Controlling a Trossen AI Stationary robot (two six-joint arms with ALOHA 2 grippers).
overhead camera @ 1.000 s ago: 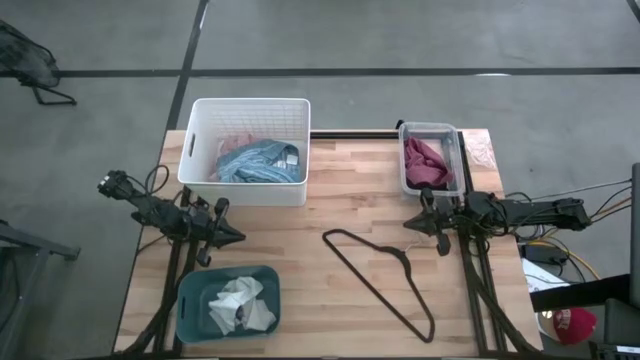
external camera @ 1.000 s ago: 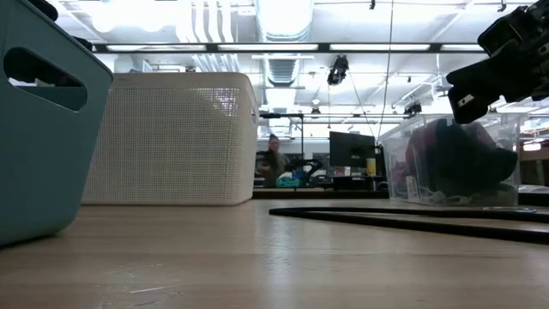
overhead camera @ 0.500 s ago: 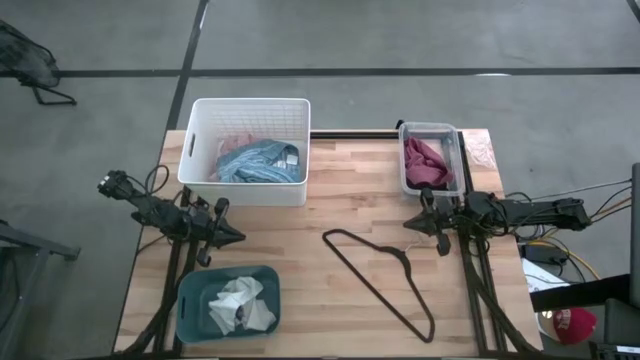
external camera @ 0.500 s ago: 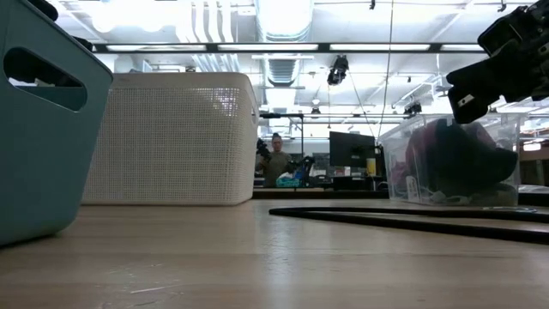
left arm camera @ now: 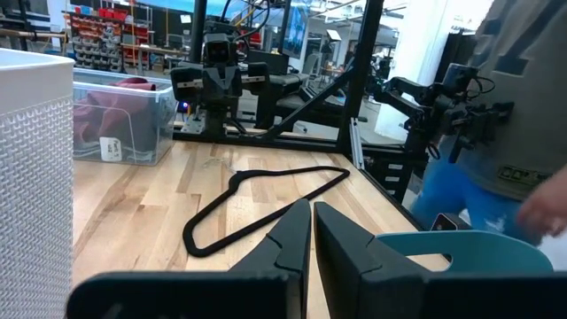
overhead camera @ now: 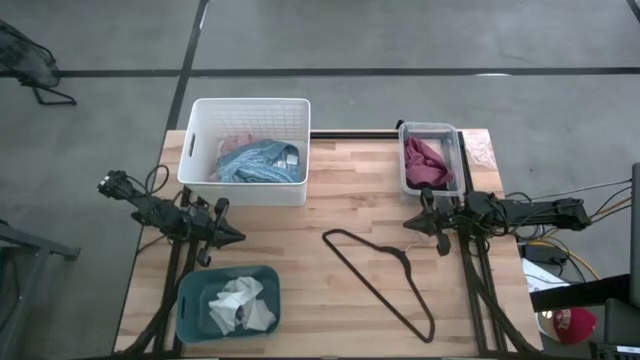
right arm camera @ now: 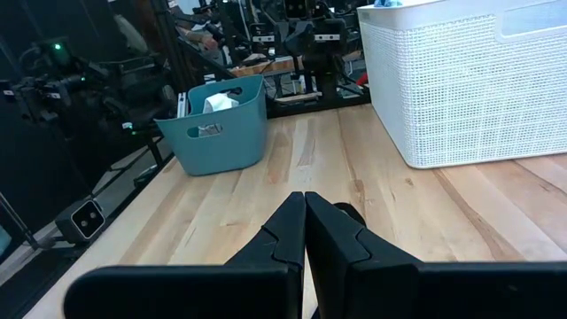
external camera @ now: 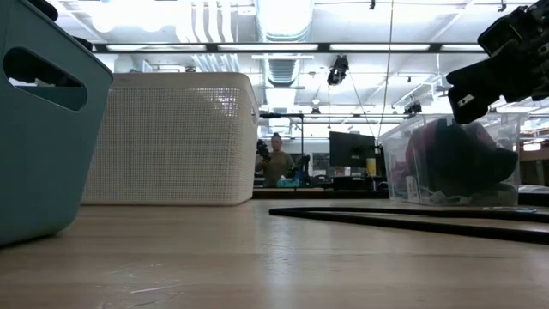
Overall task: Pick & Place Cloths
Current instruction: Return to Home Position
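Left gripper (overhead camera: pixel 236 237) clenched, empty, at left table edge. Right gripper (overhead camera: pixel 409 224) clenched, empty, at right edge. Cloths in 3 containers: white socks (overhead camera: pixel 240 303) in teal bin (overhead camera: pixel 192 298), striped shirt (overhead camera: pixel 255 160) in white basket (overhead camera: pixel 200 108), maroon cloth (overhead camera: pixel 428 162) in clear box (overhead camera: pixel 459 150). Both arms still, clear of wire hanger (overhead camera: pixel 325 237).

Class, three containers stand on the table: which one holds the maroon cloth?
The small clear bin by the right gripper; the white basket holds blue striped cloth, the teal bin white pieces.
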